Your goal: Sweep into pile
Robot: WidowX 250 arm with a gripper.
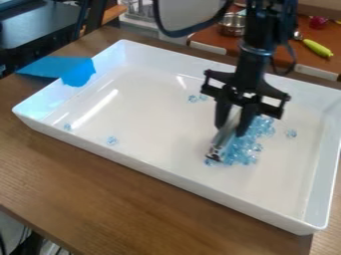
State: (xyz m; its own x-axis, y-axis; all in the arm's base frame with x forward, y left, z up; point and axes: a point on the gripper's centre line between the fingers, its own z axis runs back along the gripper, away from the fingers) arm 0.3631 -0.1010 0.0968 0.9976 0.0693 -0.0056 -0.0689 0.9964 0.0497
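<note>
A black gripper [231,130] hangs down right of the middle of the frame, its two fingers closed around a slim, silvery tool [228,132]. The tool tilts, its lower end pointing down and toward the lower left; I cannot tell from where I stand exactly what kind of tool it is.

Just beside it, on the right, lies the main cluster of clear blue beads [248,145], a loose, uneven heap running from behind the gripper toward the near side. It sits on the floor of a large white tray [166,175], which spreads across most of the frame.

Farther out, a few beads lie apart: one [291,133] a little to the right of the heap, a small group [194,98] above and left of the gripper, one [112,141] left of centre, and one [67,127] near the tray's left wall.

A bright blue sheet [79,71] drapes over the rim at upper left, and a brown wooden table [100,172] carries the tray.

The sweeping looks well along to me: most beads are together. What seems left is bringing in the strays, the two on the left being farthest off, and tightening the ragged heap.
</note>
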